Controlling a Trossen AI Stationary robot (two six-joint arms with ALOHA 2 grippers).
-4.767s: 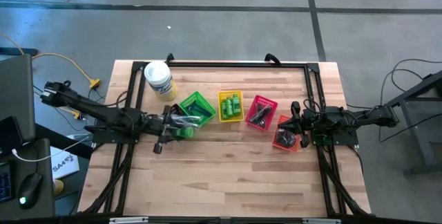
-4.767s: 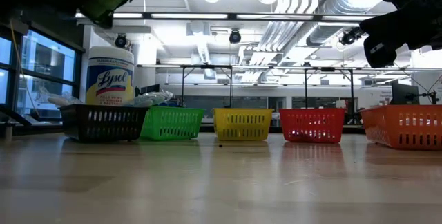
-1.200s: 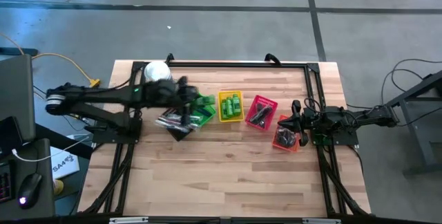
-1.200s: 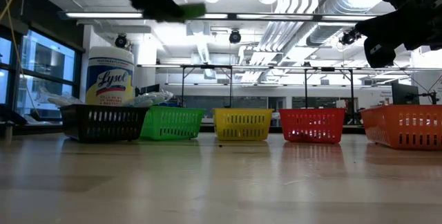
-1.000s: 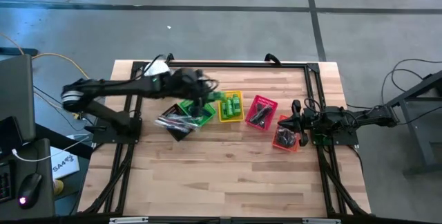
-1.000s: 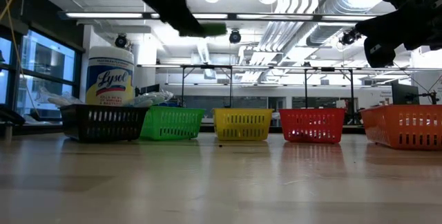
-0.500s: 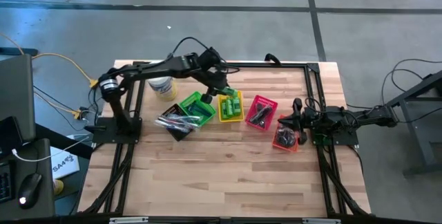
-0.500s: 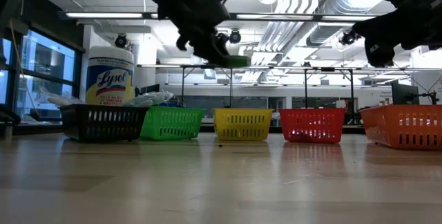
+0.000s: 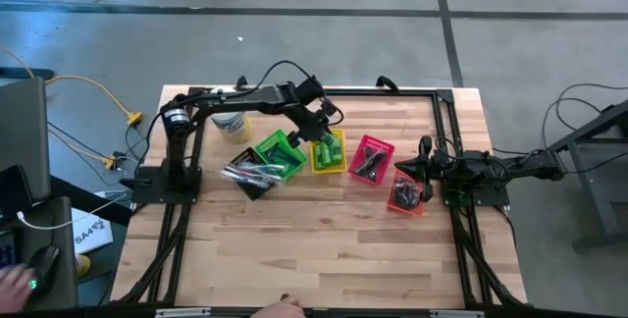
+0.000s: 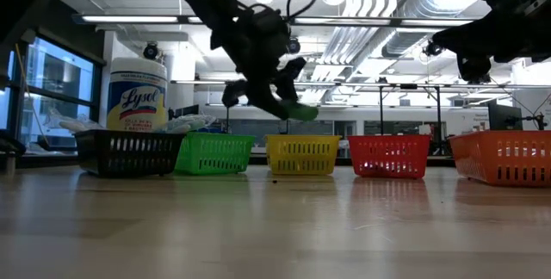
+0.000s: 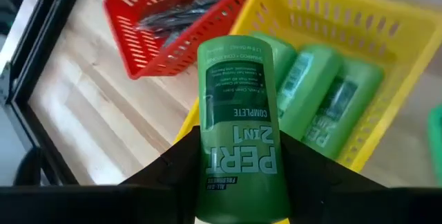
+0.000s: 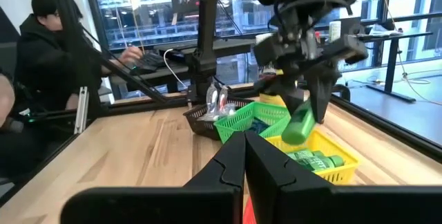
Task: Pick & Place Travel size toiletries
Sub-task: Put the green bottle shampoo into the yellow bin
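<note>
My left gripper [image 9: 327, 128] hangs over the yellow basket [image 9: 329, 164], shut on a bright green mini bottle [image 11: 238, 106]. Several more green bottles [image 11: 324, 99] lie in that basket. In the low view the held bottle [image 10: 301, 111] slants above the basket's rim [image 10: 301, 141]. The red basket [image 9: 370, 159] holds dark items. My right gripper [image 9: 421, 164] waits shut at the table's right side, beside the orange basket [image 9: 406, 192]. My left gripper pinches the green bottle between its two fingers [image 11: 173, 165], which stand on either side of its near part [image 11: 238, 172]. The fingers slant downward from the table's left. The bottle sticks out past them along their line, its free end [image 12: 293, 135] lowest, clear of the basket.
A green basket [image 9: 276, 151] and a black basket [image 9: 250, 176] of clear-wrapped items stand left of the yellow one. A white tub [image 9: 230, 123] stands behind them, partly under my left arm. A person sits beyond the table [image 12: 48, 65]; a hand [image 9: 285, 304] shows at the near edge.
My left gripper has carried the green bottle from over the green basket toward the table's right and down, ending above the yellow basket. Its wrist has rolled, and the bottle now slants downward. The hold has stayed shut.
</note>
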